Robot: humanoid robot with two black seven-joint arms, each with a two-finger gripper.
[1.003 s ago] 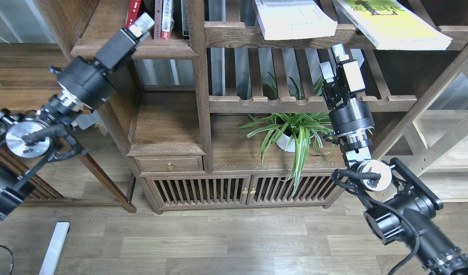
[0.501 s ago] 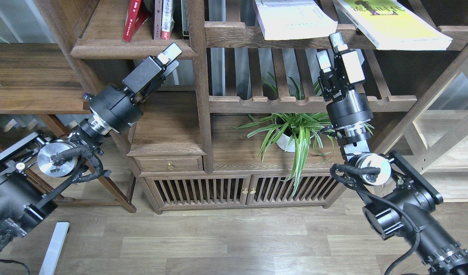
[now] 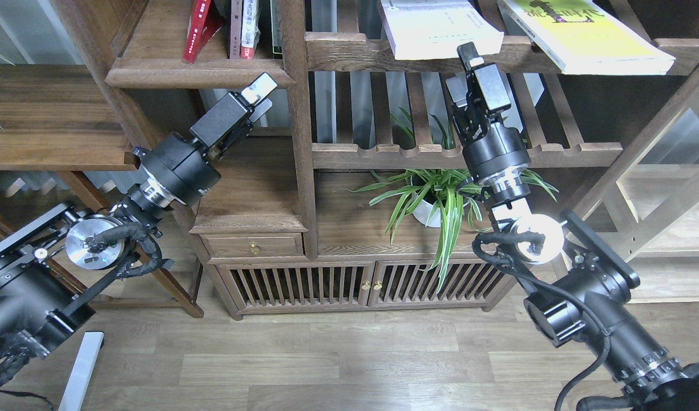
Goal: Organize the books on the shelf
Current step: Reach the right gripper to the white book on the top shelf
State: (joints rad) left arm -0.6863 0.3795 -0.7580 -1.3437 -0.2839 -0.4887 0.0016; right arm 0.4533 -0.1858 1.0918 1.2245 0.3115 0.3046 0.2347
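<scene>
A red book (image 3: 197, 27) leans right on the dark-brown shelf (image 3: 201, 73) at the upper left, beside upright books (image 3: 249, 28). My left gripper (image 3: 262, 98) hangs just under the shelf's moulded front edge, open and holding nothing. A thick pale white book (image 3: 440, 28) lies flat on the slatted rack (image 3: 355, 54) at the top centre, its corner overhanging the front rail. My right gripper (image 3: 462, 69) is open directly below that overhang, with its upper fingertip (image 3: 468, 52) close to the book's underside. A yellow-green book (image 3: 589, 35) lies on the same rack to the right.
A spider plant in a white pot (image 3: 435, 197) stands on the lower board behind my right forearm. A second notched slatted rack (image 3: 417, 151) runs behind the right gripper. A vertical post (image 3: 299, 125) separates the two bays. A drawer (image 3: 252, 246) and slatted cabinet doors (image 3: 360, 282) sit below.
My left gripper came away from the red book, dropping below the shelf edge and moving right; the book stays leaning. My right gripper rose and shifted left toward the white book.
</scene>
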